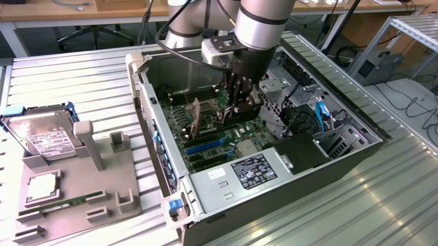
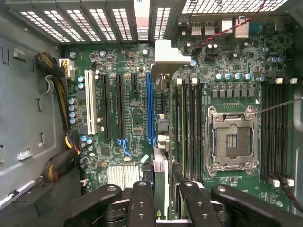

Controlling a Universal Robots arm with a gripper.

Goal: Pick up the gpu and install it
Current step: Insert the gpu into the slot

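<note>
1 hand (image 2: pixel 161 198) gripping upright gpu (image 2: pixel 161 142), over motherboard (image 2: pixel 128 109), inside case (image 1: pixel 342 154)

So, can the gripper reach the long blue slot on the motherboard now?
Probably yes. The case lies open, the gripper, shut on the gpu, hangs just beside the blue slot, and nothing covers the slot.

One gpu (image 2: pixel 161 156), one hard drive (image 1: pixel 42 132), one computer case (image 1: pixel 287 169)

Gpu (image 2: pixel 161 142), thin, edge-on, seemingly upright over motherboard
</note>
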